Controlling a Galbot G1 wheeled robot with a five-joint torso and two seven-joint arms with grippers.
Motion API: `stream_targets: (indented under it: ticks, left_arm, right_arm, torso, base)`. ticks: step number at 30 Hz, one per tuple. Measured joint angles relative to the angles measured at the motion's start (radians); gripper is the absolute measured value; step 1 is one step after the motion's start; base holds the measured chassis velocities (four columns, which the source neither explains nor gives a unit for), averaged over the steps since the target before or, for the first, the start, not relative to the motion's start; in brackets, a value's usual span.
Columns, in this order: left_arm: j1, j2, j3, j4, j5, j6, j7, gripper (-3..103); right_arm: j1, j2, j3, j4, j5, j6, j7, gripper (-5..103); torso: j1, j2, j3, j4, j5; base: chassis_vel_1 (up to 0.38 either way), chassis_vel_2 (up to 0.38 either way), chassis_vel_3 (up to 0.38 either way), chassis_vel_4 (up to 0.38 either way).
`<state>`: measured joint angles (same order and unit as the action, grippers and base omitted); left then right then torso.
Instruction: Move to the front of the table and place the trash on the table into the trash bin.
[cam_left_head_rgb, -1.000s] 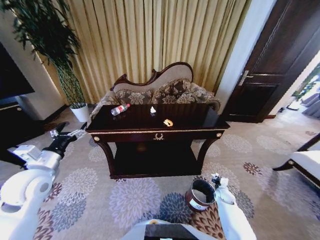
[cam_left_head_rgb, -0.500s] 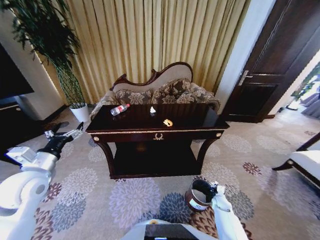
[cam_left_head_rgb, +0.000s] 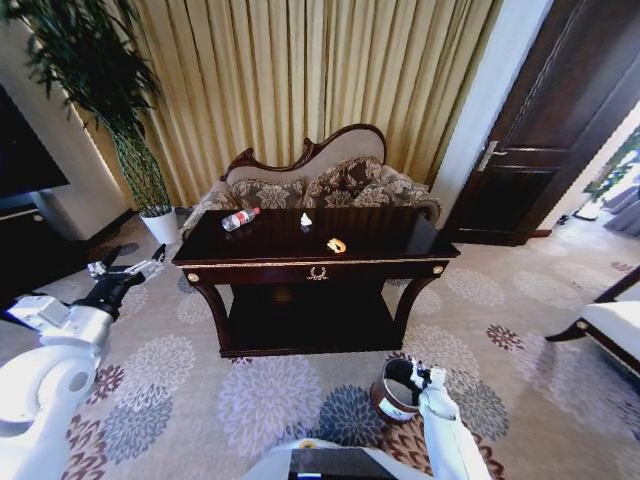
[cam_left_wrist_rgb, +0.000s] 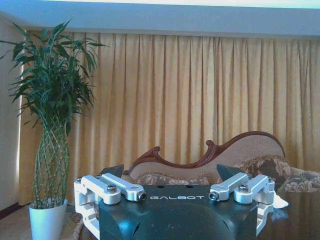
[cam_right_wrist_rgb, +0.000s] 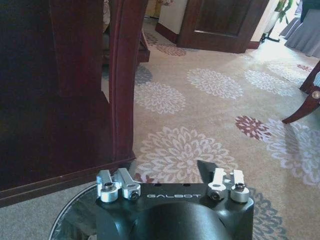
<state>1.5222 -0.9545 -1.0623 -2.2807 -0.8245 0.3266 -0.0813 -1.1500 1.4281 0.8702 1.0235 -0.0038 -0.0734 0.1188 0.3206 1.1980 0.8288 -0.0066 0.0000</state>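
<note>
The dark glossy table (cam_left_head_rgb: 400, 235) stands straight ahead in the head view. On its top lies the trash: a clear bottle with a red label (cam_left_head_rgb: 240, 218) at the back left, a white paper bit (cam_left_head_rgb: 306, 219) in the middle and an orange-yellow scrap (cam_left_head_rgb: 337, 245) nearer the front. The reddish-brown trash bin (cam_left_head_rgb: 396, 398) sits on the carpet at the front right. My right gripper (cam_left_head_rgb: 416, 377) (cam_right_wrist_rgb: 172, 172) hovers at the bin's rim (cam_right_wrist_rgb: 65, 220), open and holding nothing. Left of the table, my left gripper (cam_left_head_rgb: 126, 266) (cam_left_wrist_rgb: 172, 172) is raised and open, also holding nothing.
A carved-back floral sofa (cam_left_head_rgb: 330, 180) stands behind the table before yellow curtains. A plant in a white pot (cam_left_head_rgb: 158, 222) (cam_left_wrist_rgb: 47, 220) is at the back left, and a dark door (cam_left_head_rgb: 560, 130) at the right. A chair's edge (cam_left_head_rgb: 610, 325) juts in at the far right. Flowered carpet surrounds the table.
My right gripper has come down a little at the bin's rim and opened. My left gripper has shifted slightly left and away from the table. The trash and the bin have stayed put.
</note>
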Motion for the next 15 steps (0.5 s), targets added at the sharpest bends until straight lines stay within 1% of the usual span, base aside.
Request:
stream_targets:
  ticks: [1,2,3,4,5,8,9,10,11,12,13,14,15]
  left_arm:
    - [0.0,0.0,0.0,0.0,0.0,0.0,0.0,100]
    - [0.0,0.0,0.001,-0.003,0.0,0.0,0.0,100]
    - [0.001,0.0,0.001,-0.006,0.0,0.0,0.0,100]
    - [0.002,0.001,0.001,-0.007,0.0,0.0,0.0,100]
    - [0.002,0.001,0.001,-0.007,0.0,0.0,0.0,100]
    - [0.01,0.003,-0.004,-0.013,0.0,-0.001,0.0,100]
    - [0.01,0.003,-0.004,-0.013,0.0,-0.001,0.0,100]
    - [0.013,0.003,-0.006,-0.014,-0.001,-0.002,0.0,100]
    - [0.018,0.002,-0.006,-0.015,-0.001,-0.005,0.0,100]
    - [0.018,0.002,-0.006,-0.015,-0.001,-0.005,0.0,100]
    - [0.021,0.0,-0.006,-0.015,0.0,-0.006,0.0,100]
    - [0.024,-0.004,-0.006,-0.015,0.002,-0.008,0.0,100]
    - [0.024,-0.004,-0.006,-0.015,0.002,-0.008,0.0,100]
  right_arm:
    - [0.0,0.0,0.0,0.0,0.0,0.0,0.0,67]
    - [0.002,-0.001,0.002,-0.001,0.002,0.003,0.0,78]
    - [0.004,-0.001,0.003,-0.001,0.003,0.005,0.0,78]
    - [0.004,-0.001,0.003,-0.001,0.005,0.006,0.0,83]
    - [0.004,-0.001,0.003,-0.001,0.005,0.006,0.0,83]
    - [-0.006,-0.001,0.004,0.048,0.041,0.023,0.0,97]
    - [-0.006,-0.001,0.004,0.048,0.041,0.023,0.0,97]
    - [-0.015,-0.001,0.004,0.086,0.067,0.033,0.0,99]
    - [-0.034,-0.001,0.001,0.171,0.119,0.054,0.0,100]
    - [-0.034,-0.001,0.001,0.171,0.119,0.054,0.0,100]
    - [-0.042,-0.001,0.001,0.228,0.138,0.072,0.0,100]
    - [-0.053,-0.003,0.007,0.307,0.132,0.105,0.0,100]
    - [-0.053,-0.003,0.007,0.307,0.132,0.105,0.0,100]
  torso:
    - [0.0,0.0,0.0,0.0,0.0]
    - [0.0,0.0,0.0,0.0,0.0]
    - [0.0,0.0,0.0,0.0,-0.0001]
    - [0.0,0.0,0.0,0.0,-0.0001]
    - [0.0,0.0,0.0,0.0,-0.0001]
    - [0.0,0.0,0.0,0.0,0.0002]
    - [0.0,0.0,0.0,0.0,0.0002]
    - [0.0,0.0,0.0,0.0,0.0003]
    - [0.0,0.0,0.0,-0.0001,0.0]
    - [0.0,0.0,0.0,-0.0001,0.0]
    - [0.0,0.0,0.0,-0.0001,0.0]
    - [0.0,0.0,0.0,0.0003,0.0001]
    - [0.0,0.0,0.0,0.0003,0.0001]
  base:
    - [0.0,0.0,0.0,0.0]
    - [0.0,0.0,0.0,0.0]
    - [0.0,0.0,0.0,0.0]
    - [0.0,0.0,0.0,0.0]
    - [0.0,0.0,0.0,0.0]
    - [0.0,0.0,0.0,0.0]
    - [0.0,0.0,0.0,0.0]
    - [0.0,0.0,0.0,0.0]
    - [0.0,0.0,0.0,0.0]
    - [0.0,0.0,0.0,0.0]
    - [0.0,0.0,0.0,0.0]
    - [0.0,0.0,0.0,0.0]
    - [0.0,0.0,0.0,0.0]
